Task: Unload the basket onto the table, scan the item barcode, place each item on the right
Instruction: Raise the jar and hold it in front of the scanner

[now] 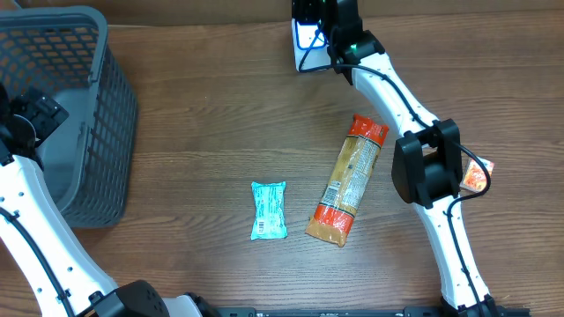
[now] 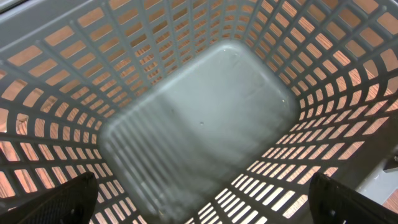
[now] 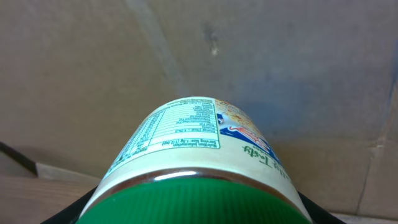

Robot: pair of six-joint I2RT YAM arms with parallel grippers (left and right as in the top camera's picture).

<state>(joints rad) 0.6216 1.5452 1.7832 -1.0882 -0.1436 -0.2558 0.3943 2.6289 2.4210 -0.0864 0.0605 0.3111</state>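
The task's thing, a white canister with a green lid (image 3: 199, 202), sits in the right end effector (image 1: 339, 33), whose fingers are part-closed around its lid end. This happens at the far edge of the counter (image 1: 203, 132). In the overhead view the arm hides the canister itself. Its long axis runs straight out from the wrist, lid toward the wrist camera, with the nutrition panel (image 3: 177, 134) turned upward. No barcode shows on that upper side. Just to the left of this end effector stands a white device with a blue glow (image 1: 305, 40), probably the scanner. The coming move likely depends on rolling the canister about its long axis until the code faces that device. The left end effector (image 1: 33, 113) hangs wide and empty over the grey basket (image 1: 110, 132), well apart from the device.
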